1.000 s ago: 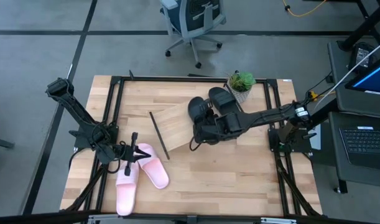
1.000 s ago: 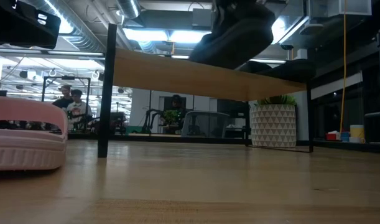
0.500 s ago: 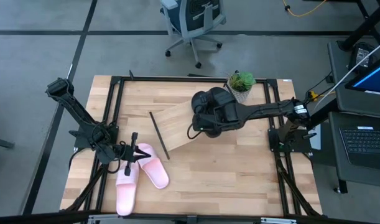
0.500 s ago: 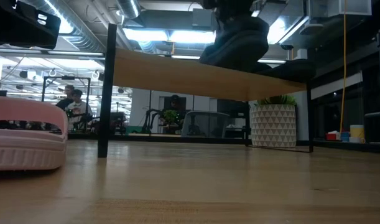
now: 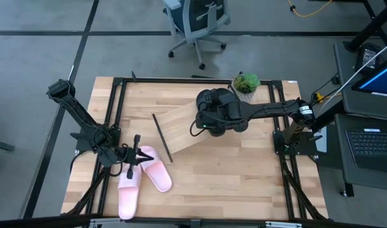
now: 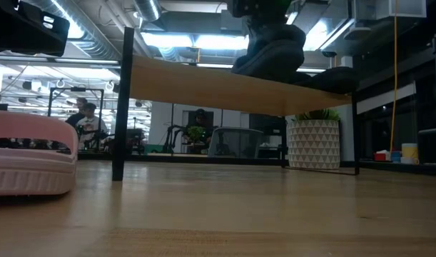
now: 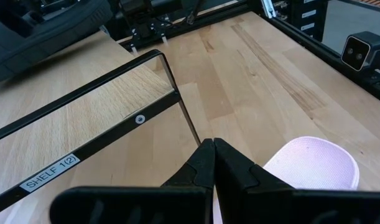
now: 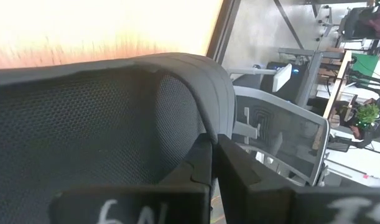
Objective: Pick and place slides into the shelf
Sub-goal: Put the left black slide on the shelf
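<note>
The shelf (image 5: 180, 126) is a slanted light-wood board with black end rods, seen from below in the low view (image 6: 203, 78). Two black slides sit at its far right part: one (image 5: 207, 102) in my right gripper (image 5: 209, 114), the other (image 5: 230, 100) beside it, sole on the board (image 6: 339, 75). Two pink slides (image 5: 156, 174) (image 5: 130, 193) lie on the table near the left front. My left gripper (image 5: 139, 155) is shut well above the table, clear of the pink slides. My right gripper (image 8: 213, 152) is shut on the black slide's strap, at the strap's edge (image 8: 205, 127), pinched between the two fingers. The fingers come from the table's near side, slanting down. The slide (image 6: 271, 50) rests with its sole on the shelf board, tilted with the board's slope.
A potted plant (image 5: 245, 85) stands behind the shelf's right end, also in the low view (image 6: 314, 143). Black frame rails run along the table's left and right sides (image 5: 114, 126). Bare tabletop lies in front of the shelf (image 5: 225, 177). An office chair stands beyond the far edge.
My right gripper carried the black slide from the shelf's near side toward the far edge and down. The slide, earlier raised and steeply tipped above the board, now lies on the board next to the other black slide.
</note>
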{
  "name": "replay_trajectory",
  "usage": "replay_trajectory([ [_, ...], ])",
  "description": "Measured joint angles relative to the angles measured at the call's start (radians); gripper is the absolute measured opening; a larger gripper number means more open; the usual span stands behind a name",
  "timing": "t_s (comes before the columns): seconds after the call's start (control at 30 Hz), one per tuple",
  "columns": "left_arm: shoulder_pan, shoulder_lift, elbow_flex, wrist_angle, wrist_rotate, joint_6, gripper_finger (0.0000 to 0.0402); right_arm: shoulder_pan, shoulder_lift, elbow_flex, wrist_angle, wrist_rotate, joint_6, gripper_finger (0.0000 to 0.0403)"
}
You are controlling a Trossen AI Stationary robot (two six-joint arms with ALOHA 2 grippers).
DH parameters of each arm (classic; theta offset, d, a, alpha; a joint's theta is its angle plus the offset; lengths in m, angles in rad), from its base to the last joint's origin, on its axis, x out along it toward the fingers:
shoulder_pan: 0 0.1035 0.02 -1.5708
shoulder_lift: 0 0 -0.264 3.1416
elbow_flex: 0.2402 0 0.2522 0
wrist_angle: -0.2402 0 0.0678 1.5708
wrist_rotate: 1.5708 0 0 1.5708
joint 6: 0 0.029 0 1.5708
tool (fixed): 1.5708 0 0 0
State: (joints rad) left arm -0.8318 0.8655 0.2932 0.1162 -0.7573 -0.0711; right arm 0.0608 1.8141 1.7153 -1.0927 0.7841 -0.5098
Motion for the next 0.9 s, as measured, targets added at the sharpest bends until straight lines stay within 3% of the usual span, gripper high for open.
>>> replay_trajectory([
  [0.9, 0.0, 0.0, 0.0, 0.0, 0.0, 0.0, 0.0, 0.02, 0.0, 0.0, 0.009, -0.001, -0.049, 0.0011],
])
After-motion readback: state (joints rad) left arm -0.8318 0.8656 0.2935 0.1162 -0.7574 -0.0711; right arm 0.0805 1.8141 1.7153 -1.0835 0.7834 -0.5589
